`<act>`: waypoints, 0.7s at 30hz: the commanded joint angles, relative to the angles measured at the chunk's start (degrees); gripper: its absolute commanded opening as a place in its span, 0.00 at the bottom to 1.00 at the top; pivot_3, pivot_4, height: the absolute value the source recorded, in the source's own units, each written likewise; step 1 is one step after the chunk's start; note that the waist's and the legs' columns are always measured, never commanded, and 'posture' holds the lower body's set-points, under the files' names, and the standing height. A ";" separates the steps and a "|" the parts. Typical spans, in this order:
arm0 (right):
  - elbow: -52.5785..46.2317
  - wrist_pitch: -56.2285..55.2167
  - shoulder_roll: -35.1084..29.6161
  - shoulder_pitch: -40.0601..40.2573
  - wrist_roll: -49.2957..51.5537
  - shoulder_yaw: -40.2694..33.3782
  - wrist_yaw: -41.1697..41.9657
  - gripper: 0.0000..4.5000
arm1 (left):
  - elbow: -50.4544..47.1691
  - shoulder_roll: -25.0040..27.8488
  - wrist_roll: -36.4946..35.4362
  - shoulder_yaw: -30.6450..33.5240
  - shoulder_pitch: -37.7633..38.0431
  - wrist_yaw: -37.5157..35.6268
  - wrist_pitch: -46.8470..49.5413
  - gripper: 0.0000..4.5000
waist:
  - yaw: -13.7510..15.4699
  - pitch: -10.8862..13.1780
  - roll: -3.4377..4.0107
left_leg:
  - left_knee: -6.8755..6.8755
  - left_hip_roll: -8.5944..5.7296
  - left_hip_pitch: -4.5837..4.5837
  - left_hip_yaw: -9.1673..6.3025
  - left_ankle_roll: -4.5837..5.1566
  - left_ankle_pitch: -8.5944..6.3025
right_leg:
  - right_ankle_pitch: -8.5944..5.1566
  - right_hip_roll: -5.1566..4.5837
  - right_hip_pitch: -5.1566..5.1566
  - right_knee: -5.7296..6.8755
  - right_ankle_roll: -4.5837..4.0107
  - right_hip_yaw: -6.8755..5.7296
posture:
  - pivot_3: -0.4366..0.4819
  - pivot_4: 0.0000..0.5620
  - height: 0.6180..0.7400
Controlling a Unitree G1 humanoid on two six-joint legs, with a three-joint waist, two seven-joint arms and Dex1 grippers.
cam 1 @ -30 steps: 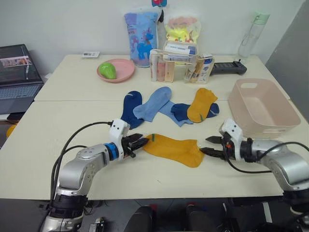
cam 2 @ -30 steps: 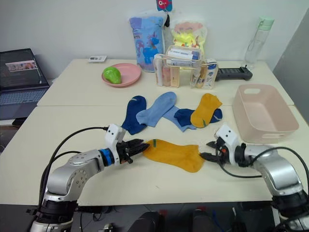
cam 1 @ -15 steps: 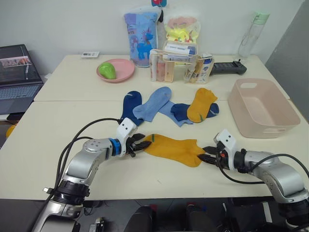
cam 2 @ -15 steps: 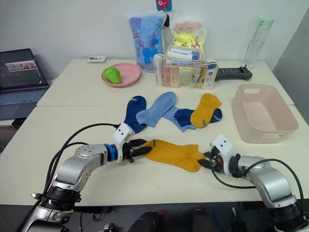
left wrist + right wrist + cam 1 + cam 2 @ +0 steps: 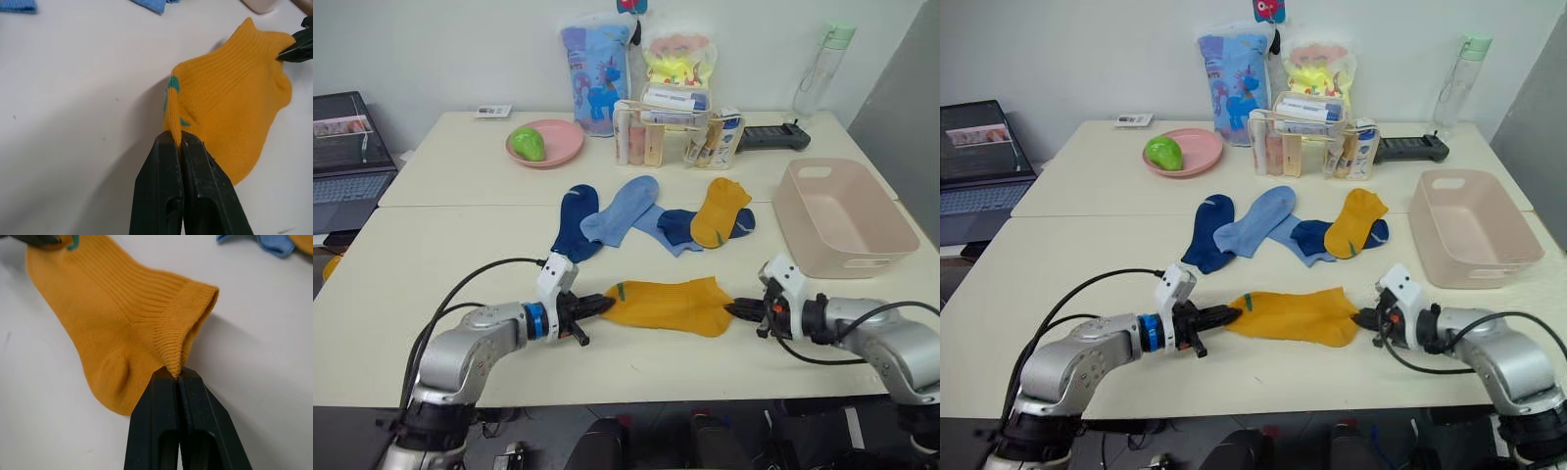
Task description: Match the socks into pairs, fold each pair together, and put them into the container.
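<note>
A mustard yellow sock (image 5: 666, 305) lies stretched across the front of the table. My left gripper (image 5: 604, 305) is shut on its toe end by the green mark (image 5: 172, 88). At the cuff end, my right gripper (image 5: 732, 310) is shut on the edge (image 5: 174, 367). Behind it lie a dark navy sock (image 5: 574, 221), two light blue socks (image 5: 622, 208), a second navy one (image 5: 677, 226) and another mustard yellow sock (image 5: 718, 212), partly overlapping. The pale pink container (image 5: 842, 217) stands empty at the right.
A round pink plate (image 5: 548, 143) with a green object sits at the back left. Bags, a rack of small packages (image 5: 677, 132), a black device and a bottle (image 5: 815, 71) line the back. A laptop (image 5: 347, 157) stands off the table's left.
Both grippers have closed on the ends of the front yellow sock, and it now lies pulled straighter between them.
</note>
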 commanded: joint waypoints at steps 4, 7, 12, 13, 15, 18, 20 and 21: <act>0.07 1.61 -2.67 -0.58 1.61 0.48 1.97 0.00 | -4.92 -3.89 -0.32 -1.23 1.65 6.75 0.06 0.00 | 0.29 0.00 0.00 | 0.02 -0.01 0.00 0.05 0.01 0.00 | 0.00 -0.02 0.03 -0.02 0.00 0.01 | 0.48 0.27 1.00; 0.84 1.06 -1.80 -0.65 0.80 1.35 0.69 0.00 | -4.79 -4.52 1.68 -3.44 1.93 8.29 -1.45 0.00 | 0.49 0.00 0.00 | 0.01 -0.01 0.00 0.04 0.00 0.00 | 0.00 -0.02 0.03 -0.03 0.00 0.01 | 0.48 0.27 1.00; 1.54 -0.29 -2.01 -0.58 -0.75 2.28 0.18 0.05 | -5.31 -3.83 1.48 -3.30 2.51 8.28 -1.94 0.05 | 0.60 0.00 0.00 | 0.01 -0.01 0.00 0.05 -0.04 0.02 | 0.00 -0.02 0.01 -0.01 0.00 0.02 | 0.48 0.27 1.00; 1.52 -0.46 -2.03 -0.50 -0.69 2.00 0.21 0.11 | -5.37 -3.54 1.46 -3.03 2.67 8.20 -2.16 0.10 | 0.61 0.00 0.00 | 0.01 -0.01 0.00 0.05 -0.04 0.02 | 0.00 -0.02 0.01 -0.01 0.00 0.02 | 0.48 0.27 1.00; 1.11 -1.42 -2.92 0.27 -0.93 1.37 0.98 0.24 | -5.24 -2.95 1.13 -2.05 2.61 7.99 -2.57 0.21 | 0.64 0.00 0.00 | 0.01 -0.01 0.00 0.06 -0.04 0.02 | 0.00 -0.02 0.01 -0.02 0.00 0.02 | 0.48 0.27 1.00; 0.34 -4.63 -4.69 1.44 -1.78 -0.43 1.99 0.48 | -4.79 -1.05 0.83 0.06 1.97 6.90 -3.76 0.43 | 0.80 0.00 0.00 | 0.01 -0.01 -0.01 0.04 -0.03 0.02 | 0.00 -0.02 0.01 -0.02 0.00 0.01 | 0.48 0.27 1.00; -1.22 -6.20 -4.96 1.48 0.19 -2.75 3.33 0.56 | -3.90 1.02 1.47 1.04 0.84 5.43 -6.12 0.56 | 0.79 0.00 0.01 | 0.01 -0.01 -0.01 0.05 -0.04 0.02 | 0.00 -0.02 0.01 -0.03 0.00 0.01 | 0.48 0.27 1.00; -1.95 -6.85 -4.52 1.37 1.31 -3.65 3.84 0.56 | -3.53 2.15 2.13 0.86 0.44 4.20 -7.79 0.63 | 0.79 0.00 0.01 | 0.01 -0.01 -0.01 0.05 -0.03 0.02 | 0.00 -0.02 0.00 -0.03 0.00 0.01 | 0.48 0.27 1.00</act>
